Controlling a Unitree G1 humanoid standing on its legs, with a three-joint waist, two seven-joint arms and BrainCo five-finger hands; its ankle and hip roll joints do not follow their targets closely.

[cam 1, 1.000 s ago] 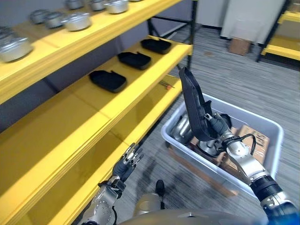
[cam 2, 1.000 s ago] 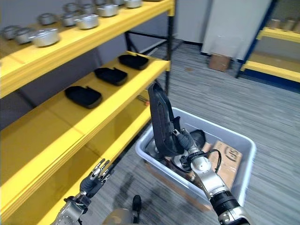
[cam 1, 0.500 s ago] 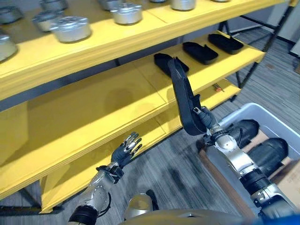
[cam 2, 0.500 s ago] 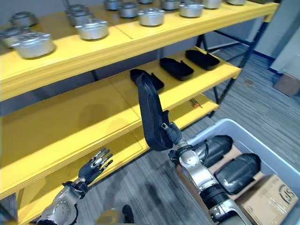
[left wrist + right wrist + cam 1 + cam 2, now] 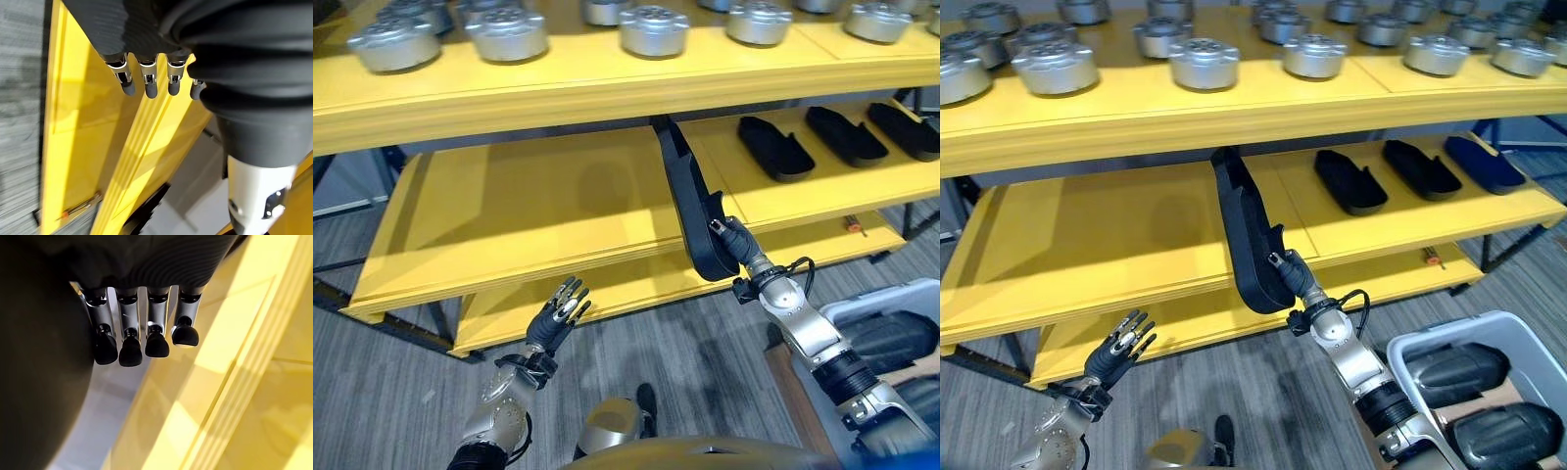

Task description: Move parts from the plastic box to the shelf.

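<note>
Where metal discs (image 5: 1203, 61) crowd overhead, shelf (image 5: 1116, 235) beneath.

I see a yellow shelf (image 5: 1116, 245), a black part (image 5: 1249, 245) in my right hand (image 5: 1295, 284), silver parts (image 5: 1203, 61), and a grey striped carpet (image 5: 1253, 392).

The right hand (image 5: 736, 247) has carried the long black part (image 5: 690, 211) up out of the grey plastic box (image 5: 1489, 336), away from the parts lying there, and now holds it upright before the yellow shelf (image 5: 548, 211), its top reaching the middle board; the left hand (image 5: 558, 315) has moved sideways, fingers spread.
</note>
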